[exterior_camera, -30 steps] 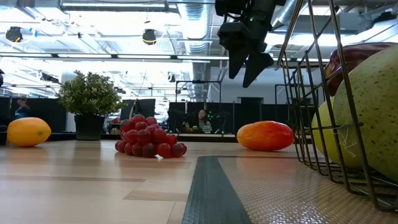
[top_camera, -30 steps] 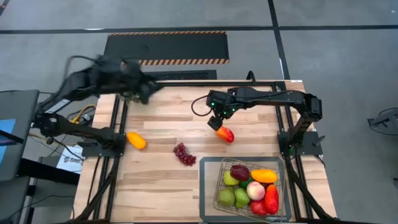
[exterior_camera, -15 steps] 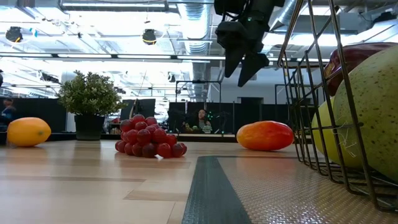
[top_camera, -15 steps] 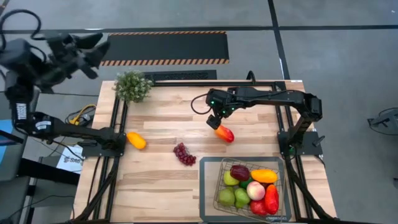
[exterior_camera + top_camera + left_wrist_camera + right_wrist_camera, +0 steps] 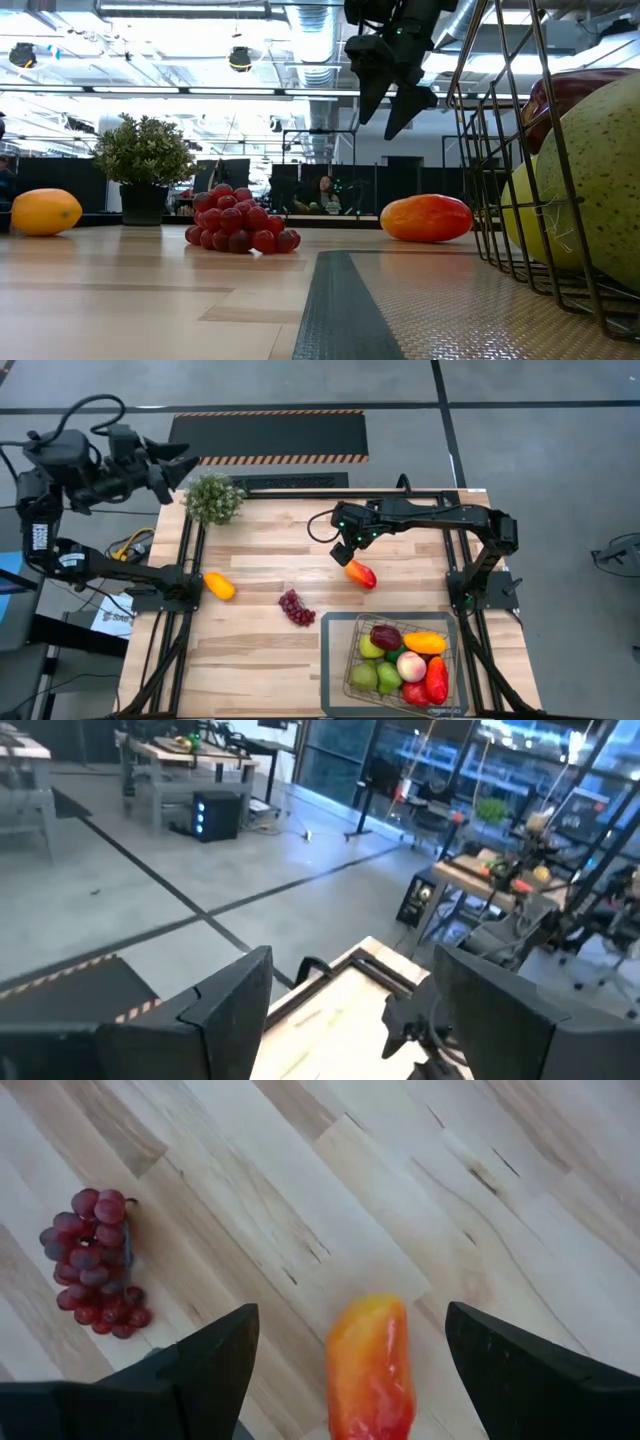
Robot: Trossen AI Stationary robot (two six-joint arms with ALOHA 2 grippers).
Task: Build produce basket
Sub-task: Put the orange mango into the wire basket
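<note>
My right gripper (image 5: 346, 553) hangs open just above a red-orange pepper (image 5: 361, 573) lying on its side mid-table; its fingers point steeply down, one on either side of the pepper's end (image 5: 368, 1360), clear of it (image 5: 390, 100). The pepper (image 5: 427, 218) rests on the wood. My left gripper (image 5: 183, 464) is open and raised beyond the table's far left corner, with nothing between its fingers (image 5: 350, 995). The wire basket (image 5: 352, 652) at the near right holds several fruits and vegetables. Purple grapes (image 5: 296, 607) and a yellow-orange pepper (image 5: 218, 585) lie loose on the table.
A bushy potted plant (image 5: 213, 498) stands at the table's far left corner, close to my left gripper. The basket sits on a grey mat (image 5: 332, 690); its wire wall (image 5: 500, 150) fills the low view's right. The grapes (image 5: 95, 1265) lie nearer the table's left than the pepper.
My left arm has drawn back from over the potted plant, up and away past the table's far left corner, tipping from pointing down toward level; the plant now stands uncovered. My right gripper has kept its place above the pepper.
</note>
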